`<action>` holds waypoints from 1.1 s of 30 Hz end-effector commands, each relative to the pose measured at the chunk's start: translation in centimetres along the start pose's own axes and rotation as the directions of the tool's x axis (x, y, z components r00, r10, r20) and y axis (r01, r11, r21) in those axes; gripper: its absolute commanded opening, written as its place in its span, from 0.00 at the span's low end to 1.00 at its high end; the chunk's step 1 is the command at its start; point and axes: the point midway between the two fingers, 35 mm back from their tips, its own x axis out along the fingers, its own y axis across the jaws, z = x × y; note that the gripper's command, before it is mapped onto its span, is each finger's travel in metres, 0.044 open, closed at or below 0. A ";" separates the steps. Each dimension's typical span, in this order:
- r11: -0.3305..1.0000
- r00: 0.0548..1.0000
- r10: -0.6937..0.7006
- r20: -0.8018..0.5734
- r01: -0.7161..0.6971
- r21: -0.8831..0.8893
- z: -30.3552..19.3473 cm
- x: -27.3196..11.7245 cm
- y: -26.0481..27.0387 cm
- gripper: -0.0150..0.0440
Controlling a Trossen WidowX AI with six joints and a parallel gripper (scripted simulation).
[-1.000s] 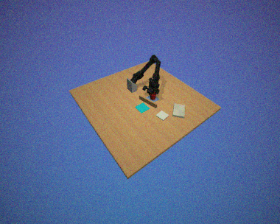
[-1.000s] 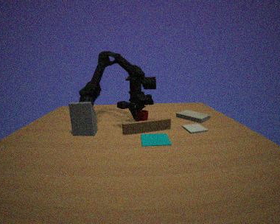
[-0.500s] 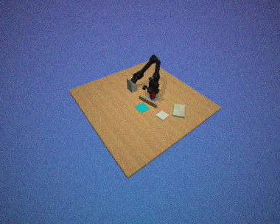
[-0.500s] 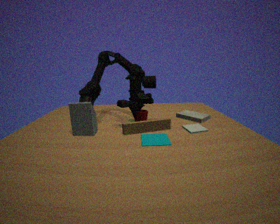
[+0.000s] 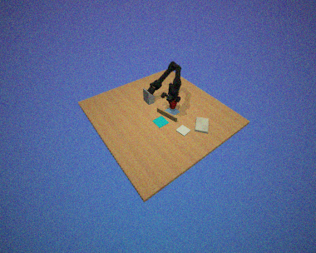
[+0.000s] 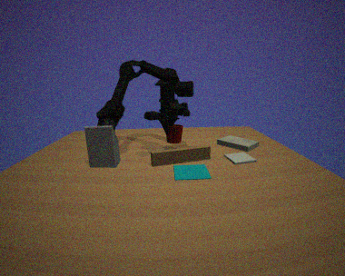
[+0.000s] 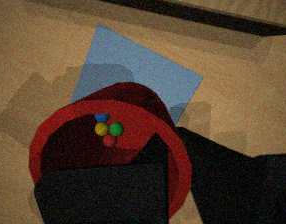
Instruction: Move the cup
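The red cup hangs roughly upright a little above the blue pad. My gripper is shut on the cup's wall, with one finger inside the cup and one outside. Inside the cup lie several marbles: a yellow marble, a green marble, a red marble and a blue marble. The inside finger hides part of the cup's inside. A cyan pad lies across the low wall from the cup.
The low brown wall stands between the blue and cyan pads. A white pad and a flat pale block lie to one side. A tall grey block stands on the other side.
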 end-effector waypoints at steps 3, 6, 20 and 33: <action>1.000 1.000 0.003 0.001 -0.003 -0.004 0.1 -1.8 0.0 0.25; 1.000 1.000 0.004 0.000 -0.004 -0.004 0.0 -2.5 0.0 0.25; 1.000 1.000 0.005 -0.003 -0.005 0.001 0.0 -2.3 0.0 0.25; 1.000 1.000 0.005 -0.001 -0.005 -0.001 1.0 -2.3 -0.3 0.25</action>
